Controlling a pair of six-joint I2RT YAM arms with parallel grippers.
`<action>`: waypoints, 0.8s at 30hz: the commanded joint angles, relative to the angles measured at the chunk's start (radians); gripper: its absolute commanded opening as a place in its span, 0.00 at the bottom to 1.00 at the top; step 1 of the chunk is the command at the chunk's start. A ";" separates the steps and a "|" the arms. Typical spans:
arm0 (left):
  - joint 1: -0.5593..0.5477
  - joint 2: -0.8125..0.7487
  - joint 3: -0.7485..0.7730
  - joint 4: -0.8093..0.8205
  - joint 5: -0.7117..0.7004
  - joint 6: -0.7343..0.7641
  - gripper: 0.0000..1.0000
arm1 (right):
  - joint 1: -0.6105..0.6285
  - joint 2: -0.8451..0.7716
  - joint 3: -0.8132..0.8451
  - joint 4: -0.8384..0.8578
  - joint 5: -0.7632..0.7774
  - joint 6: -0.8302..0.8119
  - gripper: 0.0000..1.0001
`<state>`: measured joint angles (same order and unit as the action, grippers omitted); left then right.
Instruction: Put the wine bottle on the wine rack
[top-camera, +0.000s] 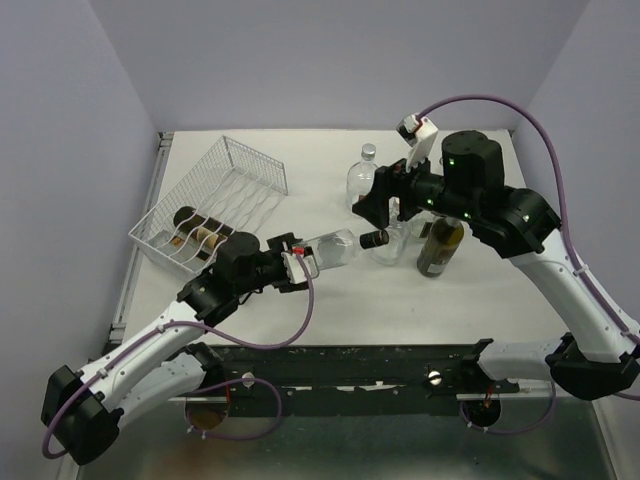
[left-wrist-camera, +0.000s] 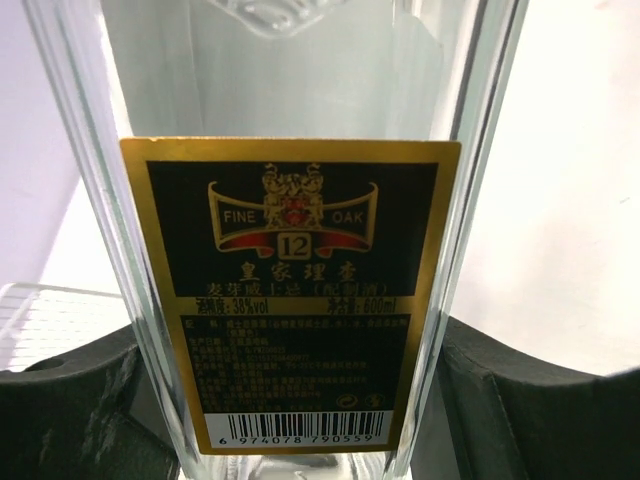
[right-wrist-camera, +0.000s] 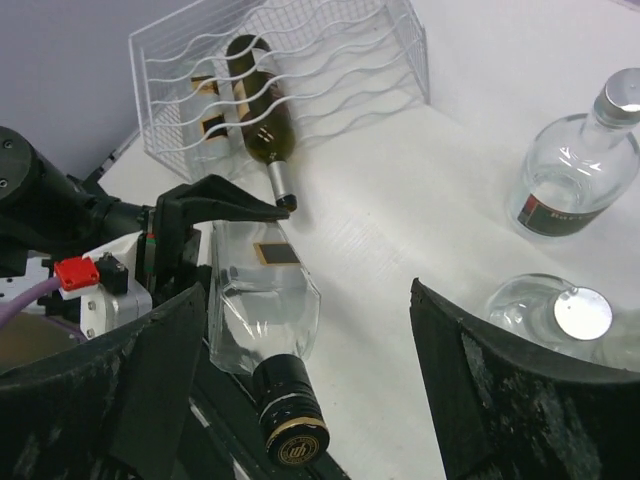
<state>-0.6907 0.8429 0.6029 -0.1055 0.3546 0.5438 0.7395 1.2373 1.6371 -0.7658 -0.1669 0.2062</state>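
While the left gripper (top-camera: 298, 262) is clamping the clear bottle (top-camera: 335, 250) sideways over mid-worktop, cap aimed right, the right gripper (top-camera: 383, 210) is hanging wide open by the cap, seemingly for handover; the wine rack (top-camera: 245, 185) is sitting far left.

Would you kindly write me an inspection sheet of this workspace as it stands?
Surface: white table, no spills seen.
Job's things: wine rack at far left, at least one dark bottle lying in it; clear square bottle held horizontal, off the rack.
Clutter: round clear bottle, dark olive bottle and silver-capped clear bottle standing mid-table.
Grippers: left hand shut on the clear square bottle; right hand open near its cap.
Cables: purple cables loop off both arms.
Surroundings: lilac walls; nothing else seen.
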 joint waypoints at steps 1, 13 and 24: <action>-0.001 -0.013 -0.015 0.216 -0.077 0.293 0.00 | 0.004 0.053 0.087 -0.154 0.071 -0.045 0.90; -0.013 0.079 0.026 0.201 -0.109 0.699 0.00 | 0.006 0.220 0.221 -0.595 -0.206 -0.117 0.85; -0.023 0.062 0.077 0.139 -0.120 0.739 0.00 | 0.063 0.277 0.055 -0.595 -0.211 -0.149 0.84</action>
<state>-0.7044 0.9531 0.6025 -0.0704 0.2337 1.2438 0.7792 1.4731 1.7355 -1.3109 -0.3645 0.0731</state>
